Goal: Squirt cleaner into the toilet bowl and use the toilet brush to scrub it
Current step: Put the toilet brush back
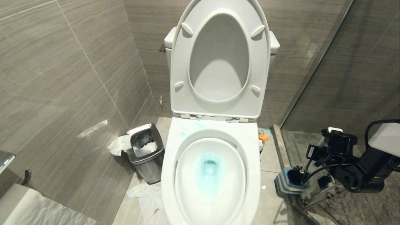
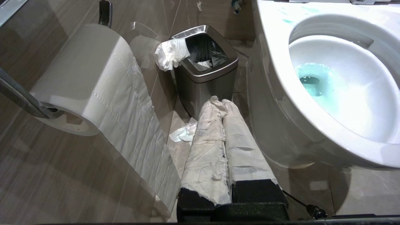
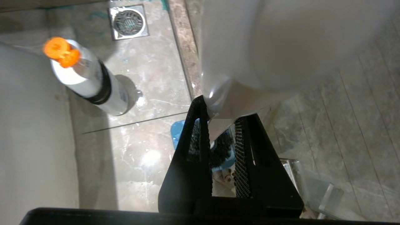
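The toilet bowl stands open, its seat and lid raised against the tank. Turquoise cleaner tints the water, and thin smears mark the back of the rim. On the floor to the toilet's right, my right gripper points down, shut on the white handle of the toilet brush. The dark bristles hang just over the blue-and-grey holder. In the head view the right gripper shows mostly as a black mass. My left gripper, its fingers wrapped in white, stays shut and empty left of the bowl.
A steel bin with paper hanging out stands left of the toilet, with crumpled tissue on the floor. A toilet-roll holder is on the left wall. A bottle with an orange cap and a floor drain lie right of the toilet, beside a glass partition.
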Available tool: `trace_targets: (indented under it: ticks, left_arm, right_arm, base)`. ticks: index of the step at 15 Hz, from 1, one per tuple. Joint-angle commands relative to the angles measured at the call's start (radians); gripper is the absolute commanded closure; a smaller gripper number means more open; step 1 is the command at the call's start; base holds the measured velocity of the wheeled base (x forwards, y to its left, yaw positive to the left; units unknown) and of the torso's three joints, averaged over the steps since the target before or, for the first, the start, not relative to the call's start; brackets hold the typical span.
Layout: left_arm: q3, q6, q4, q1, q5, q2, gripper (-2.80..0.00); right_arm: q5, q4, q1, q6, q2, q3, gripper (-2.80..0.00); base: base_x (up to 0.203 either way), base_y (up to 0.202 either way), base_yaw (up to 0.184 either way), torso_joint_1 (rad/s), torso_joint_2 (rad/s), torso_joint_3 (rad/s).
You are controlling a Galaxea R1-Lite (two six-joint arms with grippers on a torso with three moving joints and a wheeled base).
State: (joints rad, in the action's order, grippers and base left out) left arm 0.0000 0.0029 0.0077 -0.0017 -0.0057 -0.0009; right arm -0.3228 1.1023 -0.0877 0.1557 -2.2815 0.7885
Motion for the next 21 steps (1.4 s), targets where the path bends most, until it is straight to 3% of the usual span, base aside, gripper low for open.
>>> trace_targets:
  ticks: [1, 8, 11, 12, 18, 21]
  left_arm:
    - [0.002, 0.000, 0.000, 0.000, 0.000, 0.001, 0.00]
    - [0.002, 0.000, 0.000, 0.000, 0.000, 0.001, 0.00]
    - [0.002, 0.000, 0.000, 0.000, 0.000, 0.001, 0.00]
    - [0.002, 0.000, 0.000, 0.000, 0.001, 0.001, 0.00]
    - [0.002, 0.000, 0.000, 0.000, 0.000, 0.001, 0.00]
    - [0.002, 0.000, 0.000, 0.000, 0.000, 0.001, 0.00]
  right_arm:
    - [-0.002, 0.037, -0.014, 0.000, -0.077, -0.003, 0.00]
    - [-0.001, 0.227, -0.021, -0.009, -0.227, -0.030, 0.00]
    - [0.001, 0.231, -0.023, -0.010, -0.228, -0.035, 0.00]
    - [0.001, 0.231, -0.023, -0.010, -0.227, -0.035, -2.80]
    - [0.002, 0.241, -0.023, -0.027, -0.191, -0.065, -2.80]
    - [0.042, 0.242, -0.023, -0.029, -0.117, -0.158, -2.80]
  base:
    - [0.000, 0.000, 0.000, 0.000, 0.00, 0.000]
    - [0.000, 0.000, 0.000, 0.000, 0.00, 0.000]
    - [0.000, 0.000, 0.000, 0.000, 0.00, 0.000]
    - [0.000, 0.000, 0.000, 0.000, 0.00, 0.000]
    - [0.000, 0.000, 0.000, 0.000, 0.00, 0.000]
    - [0.000, 0.000, 0.000, 0.000, 0.00, 0.000]
